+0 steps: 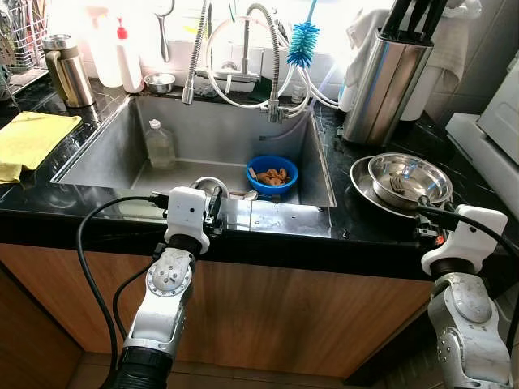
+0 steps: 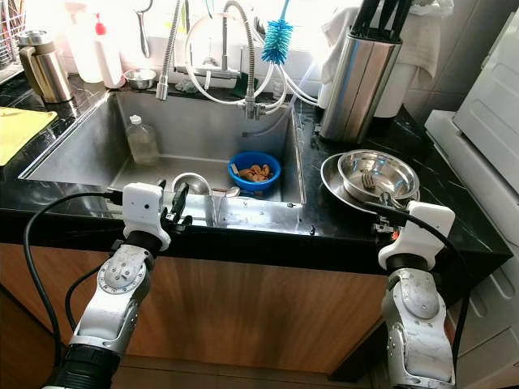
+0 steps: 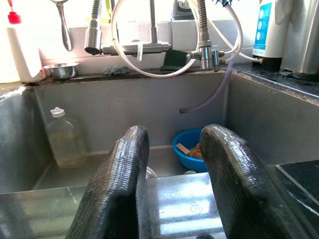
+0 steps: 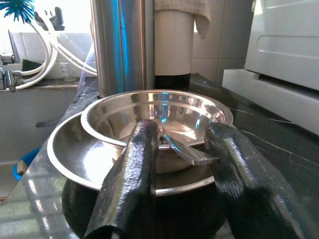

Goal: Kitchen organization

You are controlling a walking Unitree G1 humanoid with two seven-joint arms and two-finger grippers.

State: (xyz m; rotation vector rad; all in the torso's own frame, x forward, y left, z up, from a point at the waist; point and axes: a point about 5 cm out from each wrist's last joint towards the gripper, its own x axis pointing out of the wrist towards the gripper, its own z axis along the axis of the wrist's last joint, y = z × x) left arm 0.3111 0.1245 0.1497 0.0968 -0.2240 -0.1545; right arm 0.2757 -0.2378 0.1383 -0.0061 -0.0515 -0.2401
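Right wrist view is showing the right gripper (image 4: 174, 164) hovering parted and empty before stacked steel bowls (image 1: 409, 178) on the right counter. They're looking stiff and slippery, best pinched at the rim. Left gripper (image 3: 172, 169) is waiting open, empty, at the sink (image 1: 316, 162) edge

A home kitchen — steel sink (image 1: 105, 158), pull-down faucet (image 1: 263, 49), black stone counter (image 1: 349, 219), stacked steel bowls (image 1: 409, 180).

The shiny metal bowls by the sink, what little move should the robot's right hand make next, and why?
Probably ease the right gripper forward a little. Its open fingers sit just short of the small steel bowl, nested in a wider steel bowl on the black counter, with a fork inside, gripping nothing yet.
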